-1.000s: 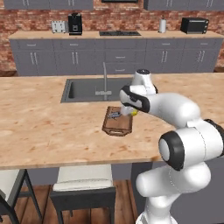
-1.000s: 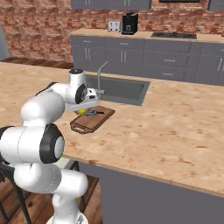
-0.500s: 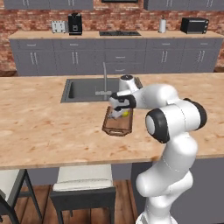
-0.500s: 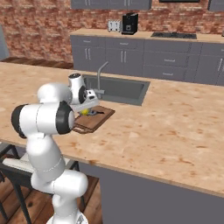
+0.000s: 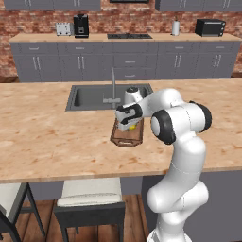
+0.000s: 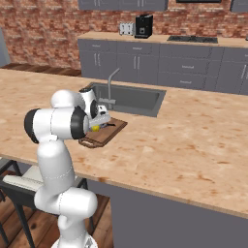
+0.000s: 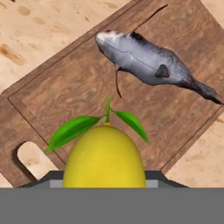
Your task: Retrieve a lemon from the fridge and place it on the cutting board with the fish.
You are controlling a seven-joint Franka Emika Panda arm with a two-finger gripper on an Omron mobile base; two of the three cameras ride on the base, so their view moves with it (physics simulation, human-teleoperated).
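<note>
The lemon (image 7: 104, 155), bright yellow with two green leaves at its tip, sits at six o'clock in the hand view, pinched between the finger tips of the gripper (image 5: 130, 124), whose jaws are closed against its sides. It hangs just above the cutting board (image 7: 78, 87), over the end with the handle slot, which shows at about eight o'clock from the fruit. The fish (image 7: 148, 63) lies flat on the same board at one o'clock from the lemon, apart from it, its tail toward three o'clock. In the left base view the lemon (image 5: 133, 126) shows as a yellow speck under the hand, over the board (image 5: 125, 137) on the wooden counter (image 5: 47, 137). The sink (image 5: 92, 97) lies at eleven o'clock from the board, its tap (image 5: 113, 85) just beside.
</note>
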